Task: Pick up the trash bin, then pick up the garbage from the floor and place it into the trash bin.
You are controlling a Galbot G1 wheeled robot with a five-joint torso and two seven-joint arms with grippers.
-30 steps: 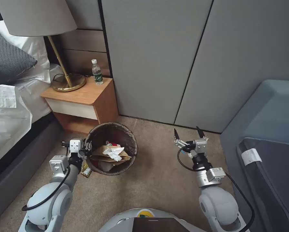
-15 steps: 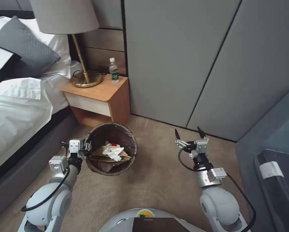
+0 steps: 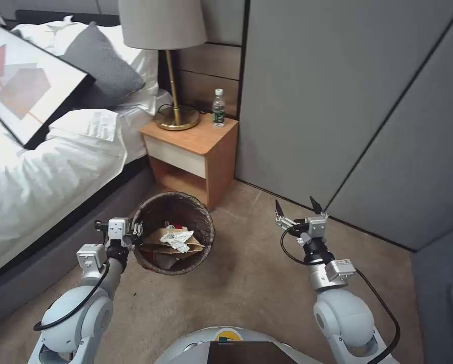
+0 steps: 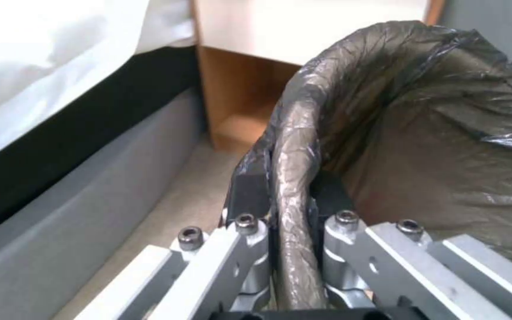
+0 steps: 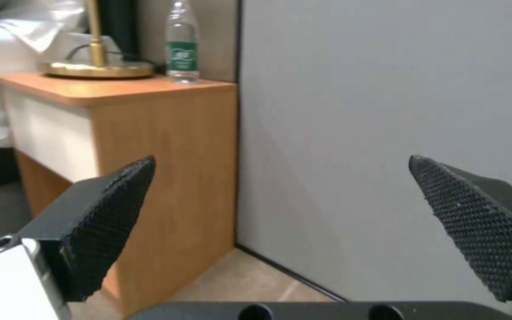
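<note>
The trash bin (image 3: 207,228) is a round bin with a dark brown liner over its rim, held low in front of me over the carpet. My left gripper (image 3: 137,234) is shut on the bin's near-left rim. In the left wrist view its fingers (image 4: 249,191) pinch the liner-covered rim (image 4: 294,133) from both sides. Garbage (image 3: 177,239) lies inside the bin: crumpled brown paper, white tissue and a red scrap. My right gripper (image 3: 295,205) hangs open and empty to the right of the bin. Its black pads (image 5: 111,218) stand wide apart, facing the wall.
A wooden nightstand (image 3: 196,144) stands just behind the bin with a brass lamp (image 3: 176,119) and a bottle (image 3: 218,107) on it. The bed (image 3: 44,172) with a framed picture (image 3: 29,86) runs along the left. Grey wall panels (image 3: 337,101) close the back and right. Carpet (image 3: 252,283) lies open between my arms.
The whole picture has slid to the right, so the camera has turned left. Both arms and the held bin keep their places in view. A yellow wrapper seen by the bin earlier is gone from view.
</note>
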